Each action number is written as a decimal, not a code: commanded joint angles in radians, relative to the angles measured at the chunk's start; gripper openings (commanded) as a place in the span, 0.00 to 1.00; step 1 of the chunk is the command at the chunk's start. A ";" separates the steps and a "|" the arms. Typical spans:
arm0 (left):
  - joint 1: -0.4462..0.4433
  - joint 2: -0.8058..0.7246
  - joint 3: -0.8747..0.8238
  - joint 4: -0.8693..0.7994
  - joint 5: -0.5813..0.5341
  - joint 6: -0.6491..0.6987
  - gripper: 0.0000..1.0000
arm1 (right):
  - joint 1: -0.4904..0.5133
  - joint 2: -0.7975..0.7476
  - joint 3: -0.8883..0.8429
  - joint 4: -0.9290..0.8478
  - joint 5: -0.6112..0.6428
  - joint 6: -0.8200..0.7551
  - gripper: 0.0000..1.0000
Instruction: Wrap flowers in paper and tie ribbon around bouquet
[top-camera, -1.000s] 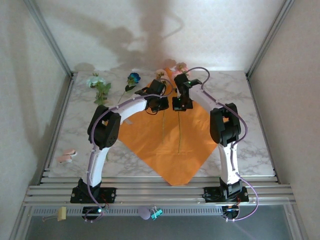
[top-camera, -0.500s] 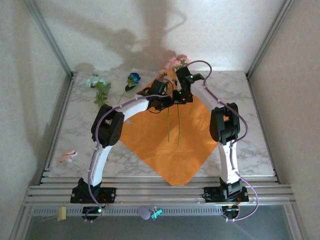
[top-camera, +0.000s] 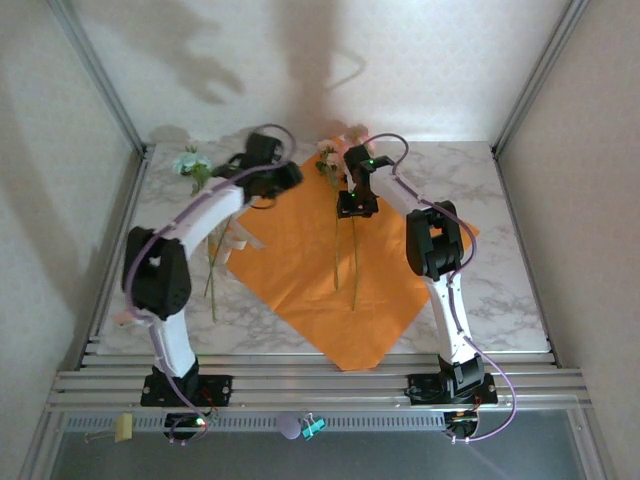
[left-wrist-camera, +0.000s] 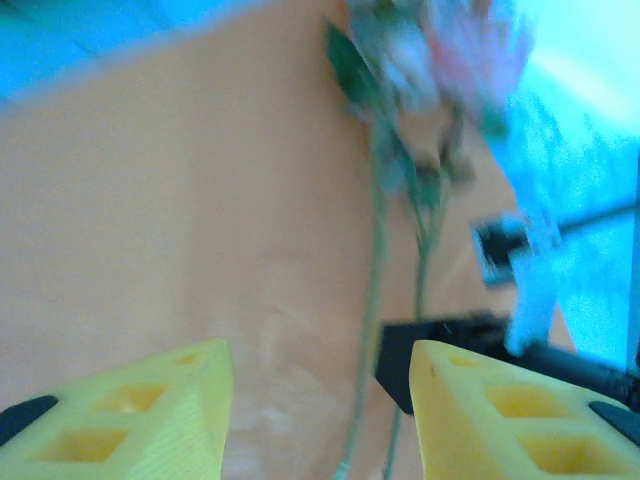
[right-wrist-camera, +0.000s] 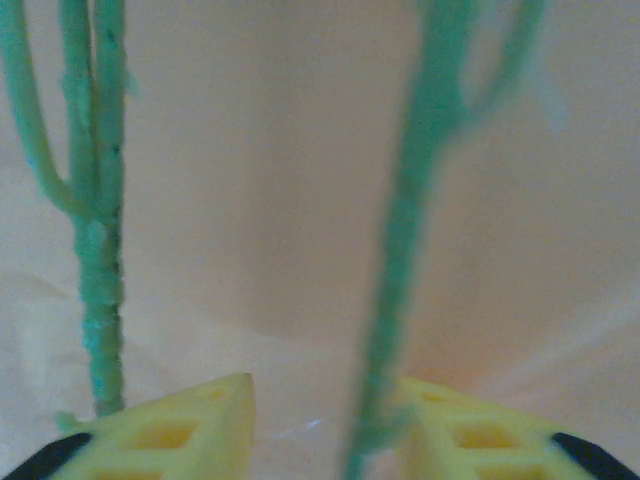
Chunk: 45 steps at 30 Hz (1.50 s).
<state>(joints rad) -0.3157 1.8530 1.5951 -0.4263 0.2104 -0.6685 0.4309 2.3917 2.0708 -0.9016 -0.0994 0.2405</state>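
The orange paper (top-camera: 300, 250) lies as a diamond on the marble table. Two flowers lie on it with stems (top-camera: 336, 240) side by side and pink blooms (top-camera: 328, 150) at the far corner. My right gripper (top-camera: 357, 208) hovers just over the stems. In the right wrist view it (right-wrist-camera: 328, 390) is open, with one stem (right-wrist-camera: 410, 200) running close by its right finger and the other stem (right-wrist-camera: 100, 250) further left. My left gripper (top-camera: 280, 180) sits over the paper's far left edge. It (left-wrist-camera: 320, 350) is open and empty, facing the blooms (left-wrist-camera: 440, 60).
A whitish-green flower (top-camera: 190, 162) lies at the back left. A loose green stem (top-camera: 213, 285) runs under the left arm, off the paper. A small cream-pink bundle (top-camera: 128, 316), perhaps the ribbon, peeks out by the left elbow. Metal frame posts flank the table.
Both grippers have opened. The left arm swung left, away from the flowers, to the paper's far left edge. The right gripper dropped back slightly over the stems, which now lie side by side.
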 joint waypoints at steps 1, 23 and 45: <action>0.130 0.001 -0.062 -0.108 -0.071 0.168 0.45 | 0.006 -0.098 0.046 0.003 0.032 0.011 0.49; 0.350 0.254 -0.031 -0.084 -0.217 0.403 0.29 | 0.181 -0.696 -0.383 0.038 -0.173 0.254 0.50; 0.381 0.302 0.051 -0.094 -0.220 0.444 0.30 | 0.220 -0.699 -0.368 0.036 -0.196 0.301 0.49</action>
<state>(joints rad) 0.0544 2.1239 1.6173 -0.5045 -0.0189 -0.2512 0.6422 1.6997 1.6901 -0.8566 -0.2859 0.5339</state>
